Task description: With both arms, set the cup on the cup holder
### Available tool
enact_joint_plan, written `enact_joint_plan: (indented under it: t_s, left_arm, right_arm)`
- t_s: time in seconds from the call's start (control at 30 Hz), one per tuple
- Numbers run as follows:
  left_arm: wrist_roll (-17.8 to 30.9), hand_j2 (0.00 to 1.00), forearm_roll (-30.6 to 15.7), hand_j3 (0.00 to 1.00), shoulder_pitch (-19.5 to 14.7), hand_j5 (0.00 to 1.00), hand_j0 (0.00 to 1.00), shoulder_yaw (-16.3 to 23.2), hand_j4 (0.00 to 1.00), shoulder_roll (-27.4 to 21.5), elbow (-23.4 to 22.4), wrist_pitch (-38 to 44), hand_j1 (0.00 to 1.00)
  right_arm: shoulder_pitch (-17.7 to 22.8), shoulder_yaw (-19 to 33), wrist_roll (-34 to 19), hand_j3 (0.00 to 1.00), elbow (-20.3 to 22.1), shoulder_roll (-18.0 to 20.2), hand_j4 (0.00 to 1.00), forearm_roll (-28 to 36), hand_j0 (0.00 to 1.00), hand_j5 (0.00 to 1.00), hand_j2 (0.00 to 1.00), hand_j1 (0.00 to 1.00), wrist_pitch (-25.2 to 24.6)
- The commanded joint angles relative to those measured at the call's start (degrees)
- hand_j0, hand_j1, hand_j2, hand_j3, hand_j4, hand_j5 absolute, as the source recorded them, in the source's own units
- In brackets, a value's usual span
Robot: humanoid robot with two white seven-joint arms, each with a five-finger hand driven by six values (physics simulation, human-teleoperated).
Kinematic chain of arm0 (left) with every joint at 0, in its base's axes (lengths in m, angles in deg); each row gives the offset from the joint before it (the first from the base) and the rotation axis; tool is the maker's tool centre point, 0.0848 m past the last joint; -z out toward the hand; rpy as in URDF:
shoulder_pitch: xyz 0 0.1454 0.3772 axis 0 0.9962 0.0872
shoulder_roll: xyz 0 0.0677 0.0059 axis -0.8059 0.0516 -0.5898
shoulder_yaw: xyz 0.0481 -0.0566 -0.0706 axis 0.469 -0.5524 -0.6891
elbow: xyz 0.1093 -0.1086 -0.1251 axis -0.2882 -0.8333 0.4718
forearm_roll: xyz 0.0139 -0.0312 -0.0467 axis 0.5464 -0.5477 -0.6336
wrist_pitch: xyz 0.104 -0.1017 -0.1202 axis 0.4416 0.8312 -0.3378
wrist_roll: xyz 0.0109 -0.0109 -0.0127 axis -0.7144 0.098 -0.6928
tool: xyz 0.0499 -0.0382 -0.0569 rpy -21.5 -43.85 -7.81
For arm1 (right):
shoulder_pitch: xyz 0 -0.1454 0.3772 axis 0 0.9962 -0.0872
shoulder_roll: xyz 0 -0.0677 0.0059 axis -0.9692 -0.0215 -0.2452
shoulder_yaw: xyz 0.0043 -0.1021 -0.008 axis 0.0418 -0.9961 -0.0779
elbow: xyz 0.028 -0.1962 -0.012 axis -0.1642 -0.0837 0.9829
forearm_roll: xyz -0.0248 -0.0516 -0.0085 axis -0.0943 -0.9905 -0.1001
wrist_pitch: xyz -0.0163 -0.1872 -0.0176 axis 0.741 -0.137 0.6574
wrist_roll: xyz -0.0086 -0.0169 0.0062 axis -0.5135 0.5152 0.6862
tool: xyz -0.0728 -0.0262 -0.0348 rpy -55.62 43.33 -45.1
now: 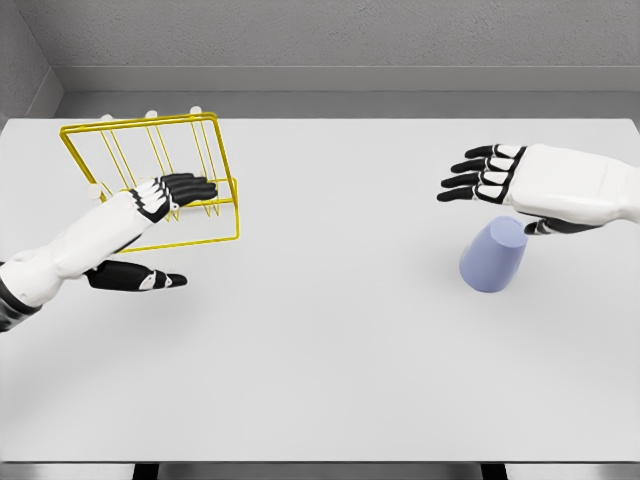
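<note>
Simply a lavender-blue cup (493, 256), upside down on white table (330, 330)

Bright, even, sharp; faint soft shadows

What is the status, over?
Left hand open at yellow cup holder. Right hand open above blue cup, not grasping. Cup stands upside down on table. Path clear.

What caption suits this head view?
Left hand at yellow cup holder; right hand open above blue cup.
</note>
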Motion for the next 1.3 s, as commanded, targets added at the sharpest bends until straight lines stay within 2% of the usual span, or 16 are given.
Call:
enact_joint_plan:
  t_s: [0.0, 0.17, 0.27, 0.37, 0.4, 0.43, 0.57, 0.63, 0.87, 0.93, 0.97, 1.0, 1.1, 1.13, 1.2, 1.27]
  left_arm:
    - [0.0, 1.0, -0.4, 1.0, 0.0, 1.0, 1.0, -0.2, 1.0, 0.0, 0.1, 0.0, 1.0]
    - [0.0, 1.0, -0.3, 1.0, 0.0, 1.0, 1.0, 0.0, 1.0, -0.1, 0.0, 0.0, 1.0]
    - [0.0, 1.0, -0.2, 1.0, 0.3, 1.0, 1.0, 0.1, 1.0, -0.1, -0.3, 0.0, 1.0]
    - [0.0, 1.0, -0.4, 1.0, 0.4, 1.0, 1.0, 0.1, 1.0, 0.1, -0.3, 0.0, 1.0]
    - [0.0, 1.0, -0.4, 1.0, 0.3, 1.0, 1.0, -0.1, 1.0, 0.0, -0.4, 0.0, 1.0]
    - [0.0, 1.0, -0.3, 1.0, 0.5, 1.0, 1.0, 0.0, 1.0, 0.1, -0.7, 0.0, 1.0]
    - [0.0, 1.0, -0.3, 1.0, 0.9, 1.0, 1.0, 0.3, 1.0, 0.3, -0.5, 0.0, 1.0]
    - [0.0, 1.0, -0.2, 1.0, 1.5, 1.0, 1.0, 0.4, 1.0, 0.1, -0.2, 0.0, 1.0]
    - [-0.5, 1.0, -0.9, 1.0, 5.1, 1.0, 1.0, 0.6, 1.0, 1.0, 0.1, 0.0, 1.0]
    - [-0.6, 1.0, -1.2, 1.0, 5.1, 1.0, 1.0, 2.8, 1.0, 0.8, -0.1, 0.0, 1.0]
    - [-0.6, 1.0, -3.1, 1.0, 5.0, 1.0, 1.0, 4.2, 1.0, 0.4, -0.1, 0.0, 1.0]
    - [-0.5, 1.0, -6.8, 1.0, 4.6, 1.0, 1.0, 5.9, 1.0, -0.1, 0.0, 0.0, 1.0]
    - [-0.5, 1.0, -9.8, 1.0, 4.5, 1.0, 1.0, 8.6, 1.0, -3.4, -0.1, 0.0, 1.0]
    - [-0.5, 1.0, -11.4, 1.0, 4.3, 1.0, 1.0, 9.6, 1.0, -3.7, -0.1, 0.0, 1.0]
    - [-0.5, 1.0, -13.1, 1.0, 4.0, 1.0, 1.0, 11.3, 1.0, -4.5, 0.0, 0.0, 1.0]
    - [-0.5, 1.0, -17.1, 1.0, 3.9, 1.0, 1.0, 14.1, 1.0, -4.8, 0.2, 0.0, 1.0]
  right_arm:
    - [0.1, -0.1, -0.9, 1.0, 0.0, 0.0, 1.0, 0.4, 1.0, 1.0, 1.0, 1.0, -0.1]
    - [0.0, -0.2, -1.4, 1.0, 0.0, -0.3, 1.0, 0.5, 1.0, 1.0, 1.0, 1.0, -0.1]
    - [-0.1, -2.0, -1.2, 1.0, -0.6, 0.2, 1.0, 0.3, 1.0, 1.0, 1.0, 1.0, -0.1]
    - [-0.3, -1.5, -1.7, 1.0, -2.5, 0.2, 1.0, -0.4, 1.0, 1.0, 1.0, 1.0, -0.1]
    - [-0.3, -1.6, -3.6, 1.0, -2.8, -0.2, 1.0, -0.4, 1.0, 1.0, 1.0, 1.0, -0.1]
    - [-0.4, -1.7, -6.2, 1.0, -5.1, -1.0, 1.0, -0.2, 1.0, 1.0, 1.0, 1.0, -0.1]
    - [-0.4, -2.1, -7.4, 1.0, -9.3, -1.2, 1.0, -0.4, 1.0, 1.0, 1.0, 1.0, -0.1]
    - [-0.4, -2.1, -9.2, 1.0, -11.6, -3.8, 1.0, -0.6, 1.0, 1.0, 1.0, 1.0, -0.1]
    - [-0.2, -3.3, -9.5, 1.0, -12.2, -6.2, 1.0, -2.1, 1.0, 1.0, 1.0, 1.0, -0.1]
    - [0.0, -3.5, -9.5, 1.0, -12.3, -6.9, 1.0, -2.2, 1.0, 1.0, 1.0, 1.0, -0.1]
    - [-0.1, -4.1, -9.5, 1.0, -12.3, -6.9, 1.0, -2.2, 1.0, 1.0, 1.0, 1.0, -0.1]
    - [-0.1, -4.3, -9.5, 1.0, -12.4, -7.2, 1.0, -2.9, 1.0, 1.0, 1.0, 1.0, -0.1]
    - [0.1, -4.4, -9.5, 1.0, -13.3, -8.1, 1.0, -3.8, 1.0, 1.0, 1.0, 1.0, -0.1]
    - [0.0, -5.2, -9.5, 1.0, -14.4, -9.5, 1.0, -4.4, 1.0, 1.0, 1.0, 1.0, -0.1]
    - [0.0, -5.3, -9.5, 1.0, -14.5, -9.6, 1.0, -4.5, 1.0, 1.0, 1.0, 1.0, -0.1]
    - [0.0, -5.6, -9.5, 1.0, -14.5, -9.6, 1.0, -4.6, 1.0, 1.0, 1.0, 1.0, -0.1]
